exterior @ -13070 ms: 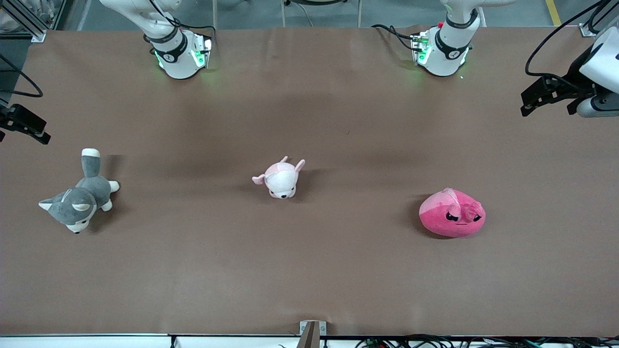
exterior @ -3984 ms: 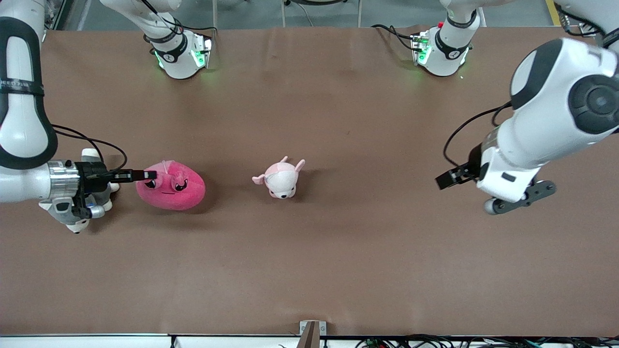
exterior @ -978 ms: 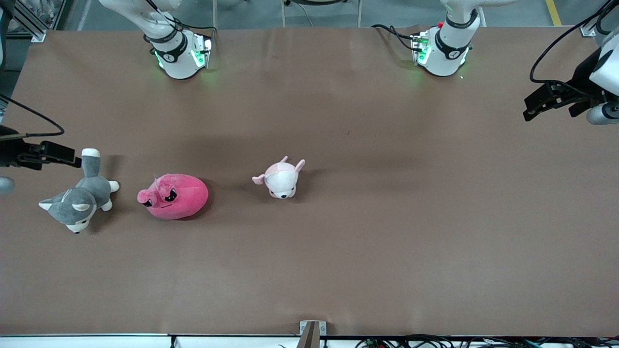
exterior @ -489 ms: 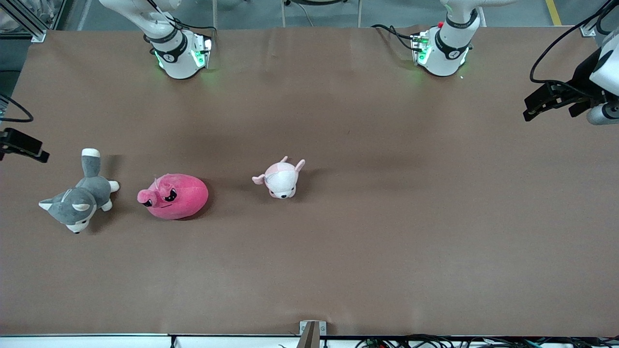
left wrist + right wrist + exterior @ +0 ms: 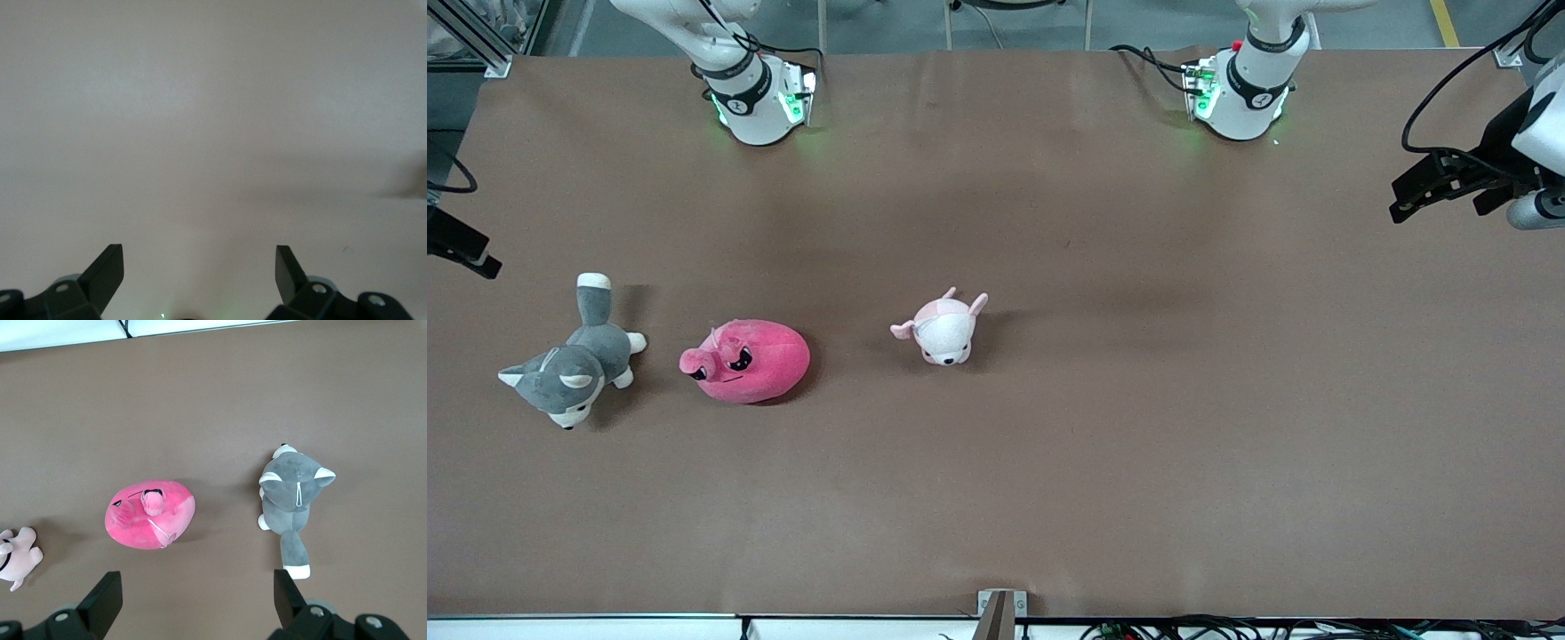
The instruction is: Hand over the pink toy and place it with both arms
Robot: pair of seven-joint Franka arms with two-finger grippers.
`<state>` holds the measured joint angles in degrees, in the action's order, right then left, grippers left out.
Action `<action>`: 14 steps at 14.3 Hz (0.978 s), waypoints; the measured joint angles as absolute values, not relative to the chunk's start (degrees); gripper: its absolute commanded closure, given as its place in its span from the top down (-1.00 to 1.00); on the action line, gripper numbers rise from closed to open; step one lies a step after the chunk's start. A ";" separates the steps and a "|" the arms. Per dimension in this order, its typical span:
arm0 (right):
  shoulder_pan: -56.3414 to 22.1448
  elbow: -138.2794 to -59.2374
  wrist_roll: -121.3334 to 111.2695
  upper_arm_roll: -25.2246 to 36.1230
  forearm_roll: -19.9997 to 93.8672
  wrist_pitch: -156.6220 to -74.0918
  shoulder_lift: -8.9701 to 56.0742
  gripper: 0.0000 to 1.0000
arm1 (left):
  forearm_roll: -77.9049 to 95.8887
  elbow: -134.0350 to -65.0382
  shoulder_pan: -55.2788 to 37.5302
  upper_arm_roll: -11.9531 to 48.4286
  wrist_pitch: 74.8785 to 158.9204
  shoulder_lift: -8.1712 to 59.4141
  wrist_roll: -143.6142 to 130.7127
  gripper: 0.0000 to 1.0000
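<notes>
The hot-pink toy lies on the brown table toward the right arm's end, between the grey dog plush and the small pale pink plush. Nothing holds it. It also shows in the right wrist view. My right gripper is open and empty, up over the table's edge at the right arm's end, apart from the toy; its fingers stand wide. My left gripper is open and empty over the left arm's end of the table, and its wrist view shows its fingers over bare table.
The grey dog and the small pale pink plush also show in the right wrist view. The two arm bases stand along the table's edge farthest from the front camera. A bracket sits at the near edge.
The toy went from the left arm's end to beside the grey dog, and my right gripper let it go. In the last second the right gripper drew away toward the table's edge; the left arm waits.
</notes>
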<state>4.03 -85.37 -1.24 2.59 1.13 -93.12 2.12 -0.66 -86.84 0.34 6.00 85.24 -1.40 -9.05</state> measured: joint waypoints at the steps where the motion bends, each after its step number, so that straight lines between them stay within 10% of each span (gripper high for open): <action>1: 4.01 -86.86 -1.24 2.36 1.12 -93.72 1.14 1.00 | -0.66 -86.83 0.35 5.87 85.24 -1.40 -7.98 1.00; 14: 3.99 -94.55 -2.33 2.05 -0.82 -95.99 -3.91 1.00 | -0.66 -86.62 1.29 5.57 85.24 -1.40 -5.93 1.00</action>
